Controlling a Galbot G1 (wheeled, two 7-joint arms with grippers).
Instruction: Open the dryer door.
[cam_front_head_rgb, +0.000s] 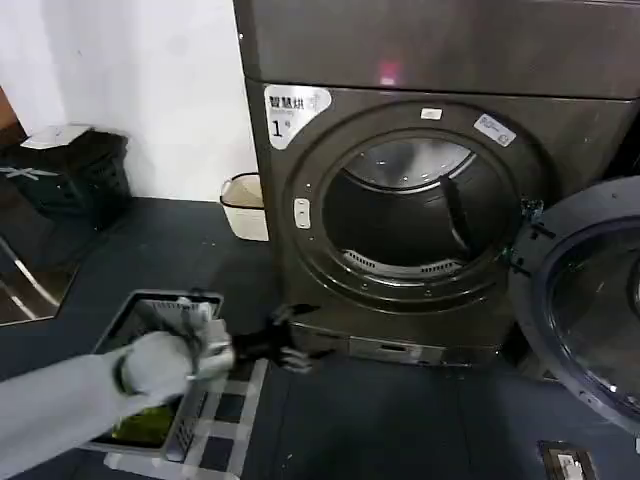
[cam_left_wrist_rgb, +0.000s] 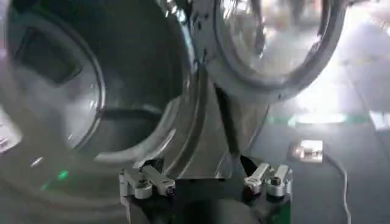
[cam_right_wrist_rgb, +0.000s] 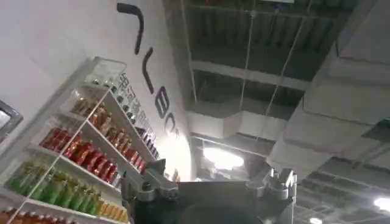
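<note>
The dryer (cam_front_head_rgb: 400, 120) is a big dark grey-bronze machine with a white sticker marked "1" (cam_front_head_rgb: 290, 110). Its round drum hole (cam_front_head_rgb: 420, 210) is uncovered. The dryer door (cam_front_head_rgb: 590, 310) stands swung out to the right on its hinge, inner side facing me. My left gripper (cam_front_head_rgb: 287, 342) hangs low in front of the dryer's lower left corner, open, with nothing between its fingers. In the left wrist view the door's (cam_left_wrist_rgb: 274, 42) chrome rim and the drum ring (cam_left_wrist_rgb: 140, 109) lie ahead of the open left gripper (cam_left_wrist_rgb: 204, 178). My right gripper (cam_right_wrist_rgb: 210, 182) points up at a ceiling, open and holding nothing.
A grey basket (cam_front_head_rgb: 140, 310) with something green inside sits on a checked mat under my left arm. A white bin (cam_front_head_rgb: 245, 205) stands by the dryer's left side and a black crate (cam_front_head_rgb: 70, 175) against the wall. Stocked shelves (cam_right_wrist_rgb: 73, 152) appear in the right wrist view.
</note>
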